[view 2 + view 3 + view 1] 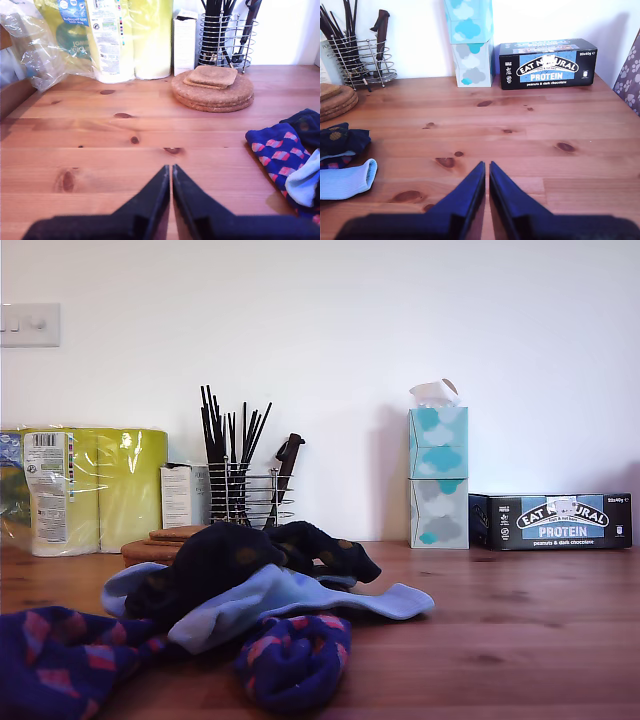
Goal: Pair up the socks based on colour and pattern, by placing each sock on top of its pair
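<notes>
The socks lie in one heap on the wooden table toward the exterior view's left. Two dark navy socks with orange spots rest on top. A pale blue sock spreads beneath them. Blue-purple socks with pink diamonds lie at the front. My first gripper is shut and empty over bare wood, apart from a diamond sock and a pale blue edge. My second gripper is also shut and empty, apart from a pale blue cuff and a navy sock. Neither arm shows in the exterior view.
Along the back wall stand yellow paper rolls, a small white box, a wire utensil caddy, stacked tissue boxes and a protein bar box. Cork mats lie before the caddy.
</notes>
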